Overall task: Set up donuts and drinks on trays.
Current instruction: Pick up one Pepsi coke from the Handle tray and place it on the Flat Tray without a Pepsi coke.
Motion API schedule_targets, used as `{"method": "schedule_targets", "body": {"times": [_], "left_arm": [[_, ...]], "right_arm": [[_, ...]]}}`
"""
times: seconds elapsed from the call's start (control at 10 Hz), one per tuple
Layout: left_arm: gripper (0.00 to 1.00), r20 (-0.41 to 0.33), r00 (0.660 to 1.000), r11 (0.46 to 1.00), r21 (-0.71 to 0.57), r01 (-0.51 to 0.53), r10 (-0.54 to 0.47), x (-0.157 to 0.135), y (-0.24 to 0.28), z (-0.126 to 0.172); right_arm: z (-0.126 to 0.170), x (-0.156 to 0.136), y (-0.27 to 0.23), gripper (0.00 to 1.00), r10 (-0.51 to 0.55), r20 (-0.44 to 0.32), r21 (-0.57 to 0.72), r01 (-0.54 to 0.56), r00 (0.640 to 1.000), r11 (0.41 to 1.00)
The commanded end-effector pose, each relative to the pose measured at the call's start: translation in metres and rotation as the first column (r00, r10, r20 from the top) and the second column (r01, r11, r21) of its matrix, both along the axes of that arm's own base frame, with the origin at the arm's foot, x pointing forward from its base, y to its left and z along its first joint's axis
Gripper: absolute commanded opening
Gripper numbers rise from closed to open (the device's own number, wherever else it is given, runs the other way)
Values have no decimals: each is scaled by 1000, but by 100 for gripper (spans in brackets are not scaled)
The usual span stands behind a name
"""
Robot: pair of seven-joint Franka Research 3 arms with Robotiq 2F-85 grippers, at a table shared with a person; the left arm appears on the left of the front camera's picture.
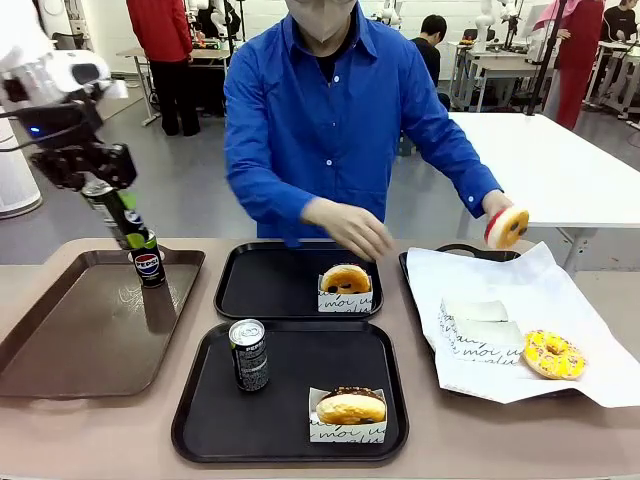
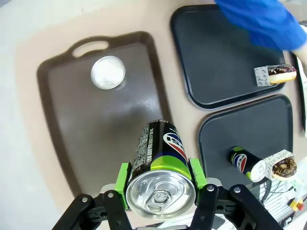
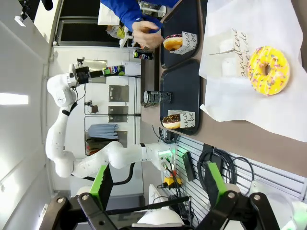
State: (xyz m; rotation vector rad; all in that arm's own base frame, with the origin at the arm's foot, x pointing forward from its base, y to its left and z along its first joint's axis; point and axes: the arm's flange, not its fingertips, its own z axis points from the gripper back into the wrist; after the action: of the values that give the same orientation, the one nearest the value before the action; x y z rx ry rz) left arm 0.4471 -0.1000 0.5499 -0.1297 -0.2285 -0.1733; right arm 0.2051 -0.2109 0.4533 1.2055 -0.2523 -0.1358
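Observation:
My left gripper [image 1: 100, 185] [image 2: 160, 179] is shut on a slim dark drink can [image 1: 120, 215] [image 2: 160, 163], held tilted above the brown tray [image 1: 80, 320] [image 2: 96, 124]. A second can [image 1: 148, 266] [image 2: 108, 72] stands on that tray. The near black tray [image 1: 290, 435] [image 2: 254, 124] carries a can [image 1: 248, 354] [image 2: 244, 160] and a sleeved donut [image 1: 350, 408]. On the far black tray [image 1: 270, 285] [image 2: 216, 57] lies another sleeved donut [image 1: 345, 280], with the person's hand [image 1: 350, 228] just above it. My right gripper [image 3: 157, 177] is open and holds nothing.
The person's other hand lifts a pink donut [image 1: 508, 227] over the paper-lined tray [image 1: 500, 300] at the right. A yellow-sprinkled donut [image 1: 553, 354] [image 3: 267, 70] and white sleeves [image 1: 478, 325] lie on that paper.

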Motion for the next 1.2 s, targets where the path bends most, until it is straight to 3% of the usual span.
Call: {"method": "schedule_targets", "body": {"times": [0.0,0.2,0.7,0.9,1.1], "left_arm": [[59,-12,999,999,-8,46,-46,22,-25,-7],[59,-9,996,996,24,91,-91,41,-59,-18],[59,-34,980,977,75,198,-195,58,-119,-67],[59,-18,962,959,82,273,-272,54,-138,-90],[59,-75,952,946,109,305,-298,38,-127,-95]], "right_arm": [[-1,0,-1,100,5,23,19,-5,1000,1000],[-1,0,-1,100,5,23,19,-5,1000,1000],[-1,0,-1,100,5,23,19,-5,1000,1000],[-1,0,-1,100,5,23,19,-5,1000,1000],[-1,0,-1,100,5,23,19,-5,1000,1000]]}}
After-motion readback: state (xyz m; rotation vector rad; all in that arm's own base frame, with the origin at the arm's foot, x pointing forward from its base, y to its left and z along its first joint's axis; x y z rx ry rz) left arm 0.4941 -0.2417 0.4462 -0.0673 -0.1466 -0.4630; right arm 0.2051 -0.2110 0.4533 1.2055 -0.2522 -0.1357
